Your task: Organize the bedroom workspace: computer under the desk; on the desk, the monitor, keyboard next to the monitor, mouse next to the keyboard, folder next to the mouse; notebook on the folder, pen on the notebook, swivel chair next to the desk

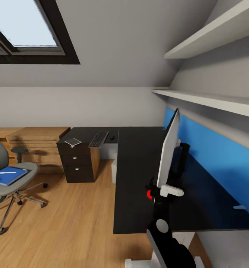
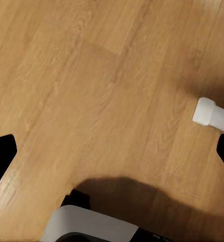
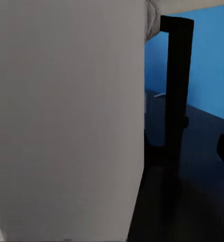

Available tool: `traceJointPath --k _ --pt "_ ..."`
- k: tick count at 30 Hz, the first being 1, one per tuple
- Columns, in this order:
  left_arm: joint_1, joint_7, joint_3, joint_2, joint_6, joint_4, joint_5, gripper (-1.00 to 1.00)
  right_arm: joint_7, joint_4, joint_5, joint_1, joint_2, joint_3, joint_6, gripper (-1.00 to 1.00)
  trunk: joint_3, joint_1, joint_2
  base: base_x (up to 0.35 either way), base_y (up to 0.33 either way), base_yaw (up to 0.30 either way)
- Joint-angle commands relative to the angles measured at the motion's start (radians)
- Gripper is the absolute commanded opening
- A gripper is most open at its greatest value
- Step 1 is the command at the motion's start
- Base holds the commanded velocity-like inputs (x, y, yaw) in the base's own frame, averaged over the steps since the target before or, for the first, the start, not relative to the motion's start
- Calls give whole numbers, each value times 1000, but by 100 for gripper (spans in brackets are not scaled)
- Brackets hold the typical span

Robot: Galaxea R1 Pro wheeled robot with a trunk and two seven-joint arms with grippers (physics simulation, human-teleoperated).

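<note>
1. A skylight window (image 1: pixel 24 26) with a dark frame sits high up, far off to my left.
2. Two pale wall shelves (image 1: pixel 214 100) run above and right of my right gripper.
3. A light wooden dresser (image 1: pixel 35 143) stands far ahead on the left.
4. Wooden floor (image 2: pixel 91 101) lies beneath my left gripper.

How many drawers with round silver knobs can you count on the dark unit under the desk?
3 drawers, stacked one above another in the dark drawer unit under the far left end of the desk: top, middle, bottom. None seems hidden.
</note>
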Motion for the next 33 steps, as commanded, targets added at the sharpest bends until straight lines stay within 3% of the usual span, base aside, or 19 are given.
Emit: traceJointPath --k 1,10,33 --pt "0 -1 3 -1 7 -2 8 100 -5 1 1 -1 0 1 -3 100 -1 0 -1 -126 -188 0" --pt "0 -1 3 -1 5 -2 8 100 -5 11 1 -1 0 3 -3 100 -1 0 -1 -21 -302 0" --pt "0 -1 3 -1 5 -2 8 100 2 13 1 -1 -2 11 -6 100 -1 0 -1 -49 -95 0"
